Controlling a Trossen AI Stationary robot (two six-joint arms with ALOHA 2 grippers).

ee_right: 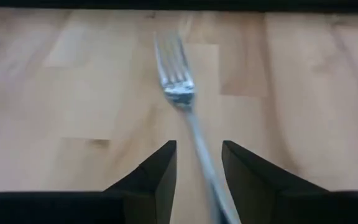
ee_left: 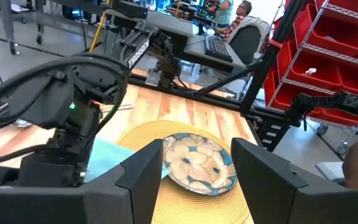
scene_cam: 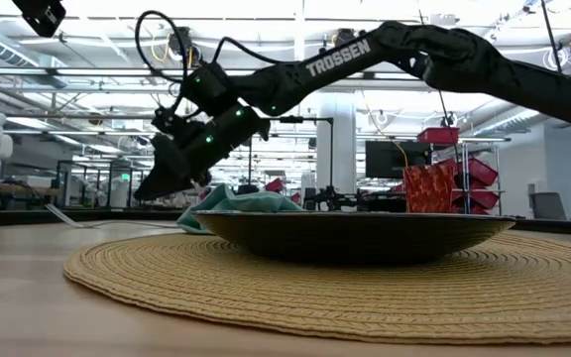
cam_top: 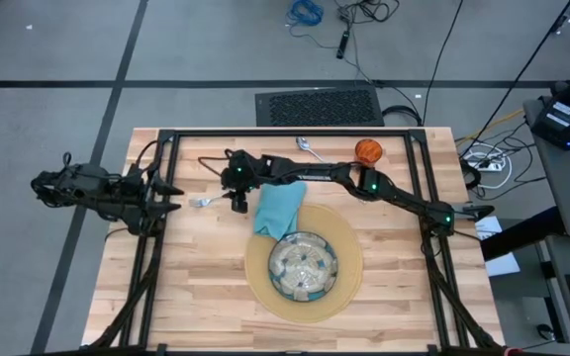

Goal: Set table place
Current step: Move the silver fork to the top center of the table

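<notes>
between tool (ee_right: pixel 199 163) fingers, fork (ee_right: pixel 178 87) points away.

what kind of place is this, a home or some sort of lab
Most likely a robotics lab or workshop, not a home. Red bin shelving and desks with monitors stand behind the table, cables trail across the grey floor, and a person sits at a workstation.

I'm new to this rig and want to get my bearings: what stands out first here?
The right arm reaches across the table, its pincer open astride the handle of the silver fork. Beside it a teal napkin overlaps the round tan mat that carries the flowered glass plate. An orange cup stands at the far edge.
</notes>
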